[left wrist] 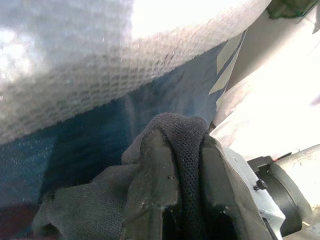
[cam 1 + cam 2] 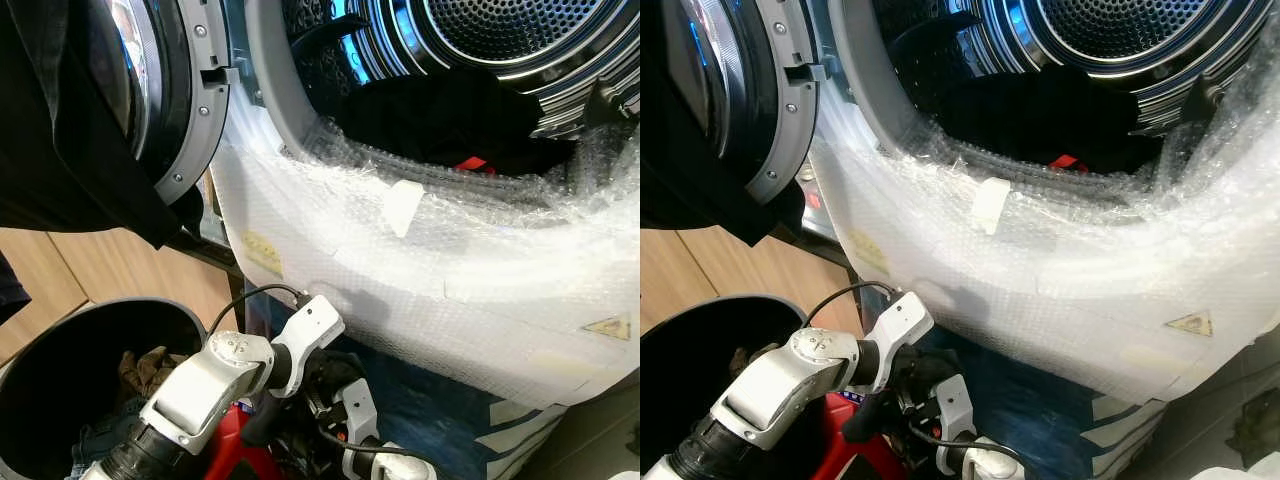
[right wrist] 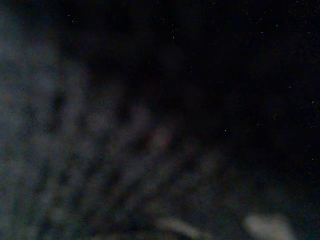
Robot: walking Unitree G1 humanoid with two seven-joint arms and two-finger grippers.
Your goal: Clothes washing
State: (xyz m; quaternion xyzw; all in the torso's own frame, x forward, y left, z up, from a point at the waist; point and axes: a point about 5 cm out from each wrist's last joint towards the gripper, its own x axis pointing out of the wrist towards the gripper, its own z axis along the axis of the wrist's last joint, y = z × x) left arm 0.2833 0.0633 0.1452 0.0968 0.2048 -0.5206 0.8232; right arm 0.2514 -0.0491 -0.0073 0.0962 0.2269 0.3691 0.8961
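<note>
L gripper [image 1: 175, 200] is clamping dark cloth [image 1: 95, 210], lower centre of frame, between bin [image 2: 40, 340] and drum [image 2: 450, 110]. Loading step, judging: next it's needing a lift over the bubble-wrapped rim [image 2: 420, 190] into the drum. R gripper: can't tell.

The washing machine's drum [image 2: 500, 25], at the upper right of the head views, is polished perforated metal, mirror-glossy along its ribs. Dark matt clothes [image 2: 430, 125] lie inside it. Bubble wrap [image 2: 430, 260], translucent and dimpled with a soft sheen, covers the machine's front across the middle of the frame. The open door [image 2: 185, 95] at the upper left has a matt grey plastic ring around glossy glass. The floor [image 2: 110, 265] at the left looks like smooth pale wood. The left arm [image 2: 215, 385], lower left, is satin silver metal with white plastic shells. In the left wrist view, the left gripper's [image 1: 182, 200] fingers [image 1: 150, 195] are scuffed black plastic, pinching a dark, coarse-knit cloth [image 1: 180, 145].
</note>
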